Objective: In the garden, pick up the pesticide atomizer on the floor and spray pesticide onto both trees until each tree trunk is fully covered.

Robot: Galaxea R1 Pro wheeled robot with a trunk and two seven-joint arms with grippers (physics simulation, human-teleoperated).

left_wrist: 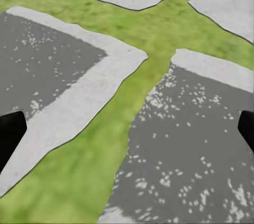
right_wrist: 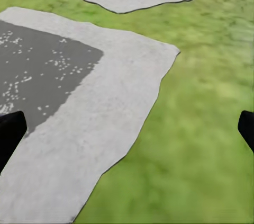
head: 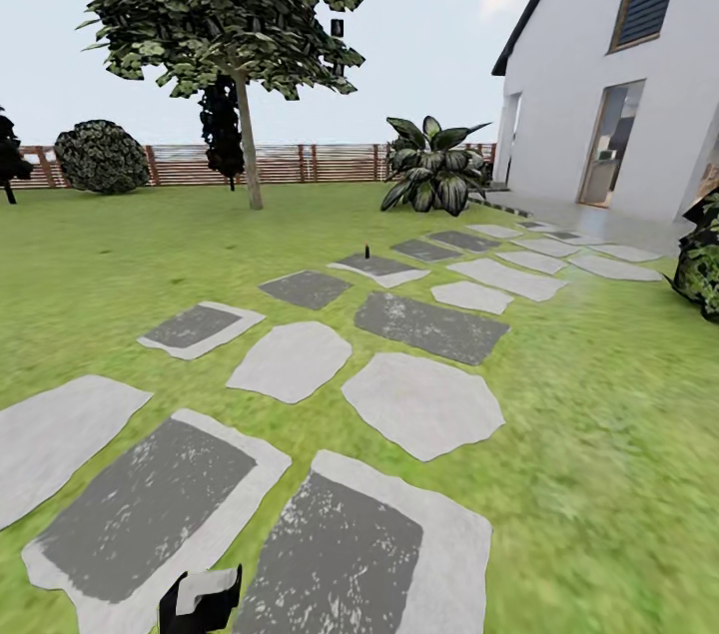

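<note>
Head view: lawn (head: 609, 434) with white house (head: 619, 105), slat fence (head: 300, 163), one tree (head: 215, 0) with pale trunk (head: 249, 150). Stepping stones (head: 419, 404) cross the grass; small dark atomizer (head: 367, 252) stands far off on one. Wrist views: left gripper (left_wrist: 127, 134) and right gripper (right_wrist: 127, 134) spread wide over stones, holding nothing.

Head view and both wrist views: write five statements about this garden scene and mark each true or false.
1. The small black pesticide atomizer stands far ahead, beside a dark stepping stone. True.
2. The left gripper is shut on the atomizer. False: its fingers are spread apart, nothing between them.
3. The right gripper is open over grass and paving. True.
4. The brown slatted wooden fence runs behind the leafy tree. True.
5. The white house stands at the left. False: it is at the right.
</note>
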